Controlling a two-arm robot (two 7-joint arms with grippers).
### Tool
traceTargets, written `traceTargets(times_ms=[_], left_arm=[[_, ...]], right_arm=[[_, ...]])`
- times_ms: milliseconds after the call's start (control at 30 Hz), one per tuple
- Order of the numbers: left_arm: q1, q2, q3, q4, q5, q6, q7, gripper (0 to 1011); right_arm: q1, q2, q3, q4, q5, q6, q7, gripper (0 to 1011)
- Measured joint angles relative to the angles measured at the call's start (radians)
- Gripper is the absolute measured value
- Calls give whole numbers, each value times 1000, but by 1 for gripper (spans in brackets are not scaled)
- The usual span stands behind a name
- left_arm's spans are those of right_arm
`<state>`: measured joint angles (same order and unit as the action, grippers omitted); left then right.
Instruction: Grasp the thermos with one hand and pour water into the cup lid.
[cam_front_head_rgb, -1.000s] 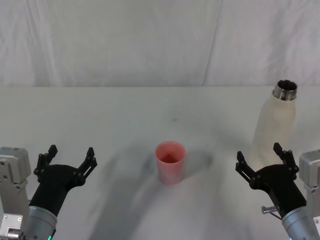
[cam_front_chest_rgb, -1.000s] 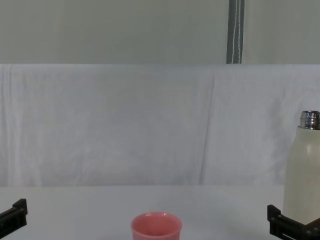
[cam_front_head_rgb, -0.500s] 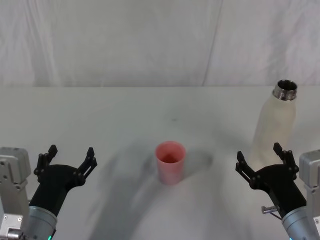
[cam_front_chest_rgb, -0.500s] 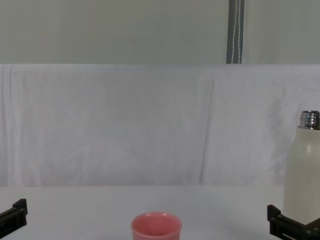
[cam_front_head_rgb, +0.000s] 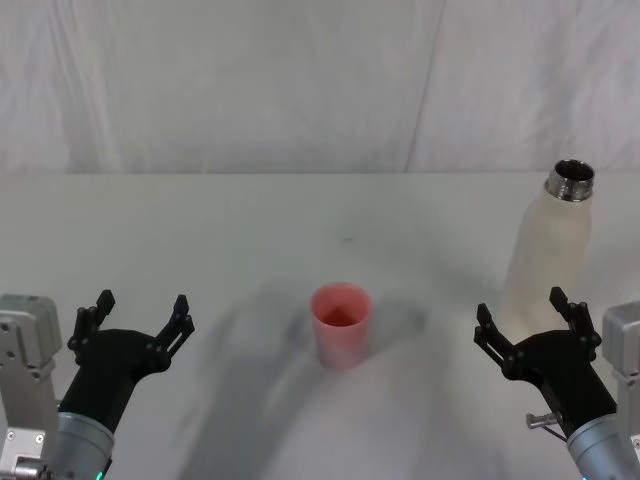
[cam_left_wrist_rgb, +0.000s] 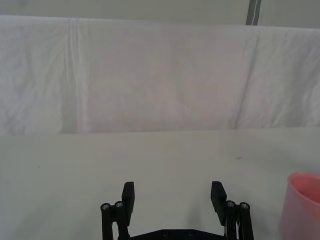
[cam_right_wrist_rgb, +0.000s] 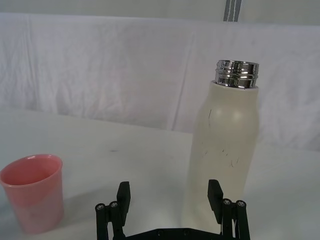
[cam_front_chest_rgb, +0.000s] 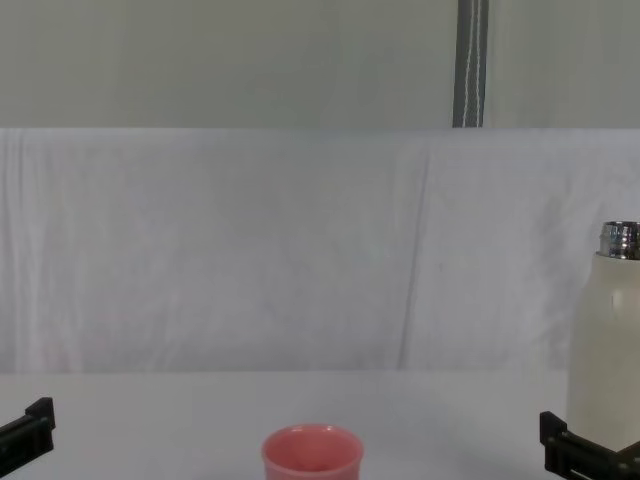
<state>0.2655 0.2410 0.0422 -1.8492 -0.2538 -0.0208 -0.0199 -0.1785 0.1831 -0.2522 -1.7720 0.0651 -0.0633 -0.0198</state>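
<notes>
Toward the right edge of the white table (cam_front_head_rgb: 200, 220) stood the thermos (cam_front_head_rgb: 550, 250), upright and uncapped: a tall cream-white cylinder with rounded shoulders and a shiny threaded steel neck, its mouth open. Faint dark scuffs marked its wall in the right wrist view. No brand, label or lettering could be read on it.

The cup lid (cam_front_head_rgb: 341, 324), a small salmon-pink handleless cup with smooth walls, stood upright near the middle of the table toward the near edge, well apart from the thermos. Whether it held any liquid could not be told.

The right gripper (cam_front_head_rgb: 525, 318) hovered at the near right, just short of the thermos base, fingers spread wide and holding nothing; the bottle stood beyond the gap. The left gripper (cam_front_head_rgb: 139, 315) sat at the near left, fingers likewise spread wide and empty, well apart from the cup lid.

The table was plain, matte, with soft grey shadows. A creased white cloth backdrop (cam_front_chest_rgb: 250, 250) hung behind its far edge; above it, a pale wall and a vertical metal pole (cam_front_chest_rgb: 472, 62).
</notes>
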Motion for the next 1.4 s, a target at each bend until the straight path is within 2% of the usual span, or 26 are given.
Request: traceTargets(times_ms=[200,500,733,1000,1267,1400], left_arm=[[0,0,0,0,0,0,0,1001],[0,0,0,0,0,0,0,1001],[0,0,0,0,0,0,0,1001],[0,0,0,0,0,0,0,1001],[0,0,0,0,0,0,0,1001],[0,0,0,0,0,0,0,1001]], right_arm=[[-5,-1,17,0,3,7,40,1001],[-28,-16,57,15,59,-17,108,1001],[-33,-28,76,22,41,-16,115,1001],[-5,-55,94,54,20,-28,120,1001],[39,-92,121,111,68,-39,137,1001],[54,-98,128,129,77,-42,141,1001]])
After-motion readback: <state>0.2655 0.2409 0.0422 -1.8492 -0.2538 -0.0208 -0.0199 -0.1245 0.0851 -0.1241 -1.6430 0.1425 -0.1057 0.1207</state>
